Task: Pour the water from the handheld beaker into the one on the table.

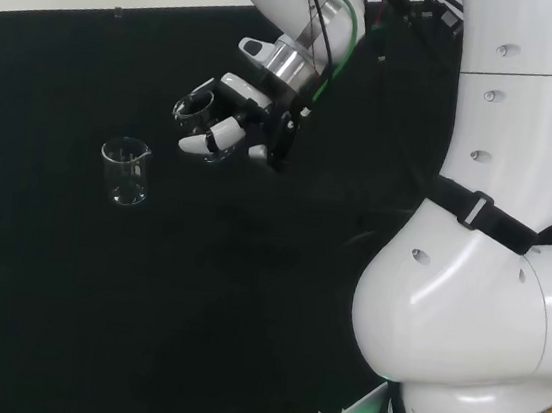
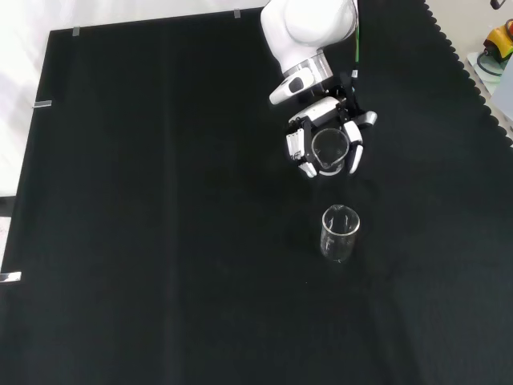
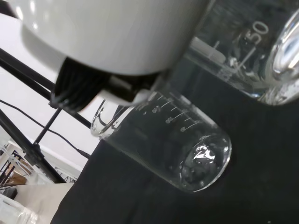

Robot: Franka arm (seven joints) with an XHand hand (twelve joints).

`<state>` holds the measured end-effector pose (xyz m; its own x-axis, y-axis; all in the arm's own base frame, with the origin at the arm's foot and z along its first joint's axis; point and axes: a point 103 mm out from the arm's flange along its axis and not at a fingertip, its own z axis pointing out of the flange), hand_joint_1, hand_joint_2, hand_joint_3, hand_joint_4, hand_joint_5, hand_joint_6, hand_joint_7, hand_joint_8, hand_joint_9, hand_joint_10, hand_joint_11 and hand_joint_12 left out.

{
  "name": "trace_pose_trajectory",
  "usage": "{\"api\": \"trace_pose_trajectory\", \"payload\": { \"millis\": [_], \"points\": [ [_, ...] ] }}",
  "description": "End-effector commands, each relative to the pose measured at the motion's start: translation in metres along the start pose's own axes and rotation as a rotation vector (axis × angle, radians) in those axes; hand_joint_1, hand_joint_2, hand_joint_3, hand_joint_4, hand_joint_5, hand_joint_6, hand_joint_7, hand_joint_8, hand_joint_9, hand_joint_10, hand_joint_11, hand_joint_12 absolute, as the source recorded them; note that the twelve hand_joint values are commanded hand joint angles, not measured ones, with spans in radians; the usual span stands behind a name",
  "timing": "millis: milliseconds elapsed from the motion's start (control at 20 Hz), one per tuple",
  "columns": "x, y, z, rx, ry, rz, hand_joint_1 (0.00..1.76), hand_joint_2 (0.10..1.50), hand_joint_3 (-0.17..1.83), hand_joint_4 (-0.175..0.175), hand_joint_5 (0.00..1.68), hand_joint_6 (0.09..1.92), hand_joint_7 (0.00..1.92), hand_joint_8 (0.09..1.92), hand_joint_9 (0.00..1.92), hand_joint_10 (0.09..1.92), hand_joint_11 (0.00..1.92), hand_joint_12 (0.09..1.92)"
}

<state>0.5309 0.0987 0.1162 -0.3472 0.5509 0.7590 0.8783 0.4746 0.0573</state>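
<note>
My hand hangs above the black cloth with its fingers curled round a small clear glass beaker, which is tipped toward the left in the head view. In the front view the held beaker sits between the fingers, its open mouth facing the camera. A second clear beaker stands upright on the cloth, left of and below the hand in the head view. In the front view that standing beaker lies just nearer than the hand. The wrist view has the held beaker close up and the standing beaker beyond it.
The arm's big white links take up the right of the head view. The black cloth spreads wide to the left in the front view, with a scalloped edge at the right. A yellow and red object lies off the cloth.
</note>
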Motion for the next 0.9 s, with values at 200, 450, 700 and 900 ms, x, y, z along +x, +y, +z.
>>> {"api": "trace_pose_trajectory", "payload": {
  "millis": [200, 450, 700, 900],
  "points": [
    [-0.002, -0.003, -0.004, 0.003, 0.006, -0.006, 1.46, 0.44, 0.89, -0.175, 1.34, 0.48, 1.69, 0.09, 1.56, 0.39, 1.29, 0.71],
    [0.001, -0.003, -0.003, 0.017, -0.009, -0.002, 1.46, 0.43, 0.89, -0.175, 1.34, 0.48, 1.69, 0.09, 1.56, 0.4, 1.29, 0.71],
    [0.013, 0.008, 0.008, 0.073, -0.046, 0.007, 1.46, 0.43, 0.89, -0.175, 1.34, 0.48, 1.69, 0.09, 1.56, 0.4, 1.29, 0.71],
    [0.011, 0.005, -0.006, 0.08, -0.036, 0.024, 1.46, 0.43, 0.89, -0.175, 1.34, 0.48, 1.69, 0.09, 1.56, 0.4, 1.29, 0.71]
  ]
}}
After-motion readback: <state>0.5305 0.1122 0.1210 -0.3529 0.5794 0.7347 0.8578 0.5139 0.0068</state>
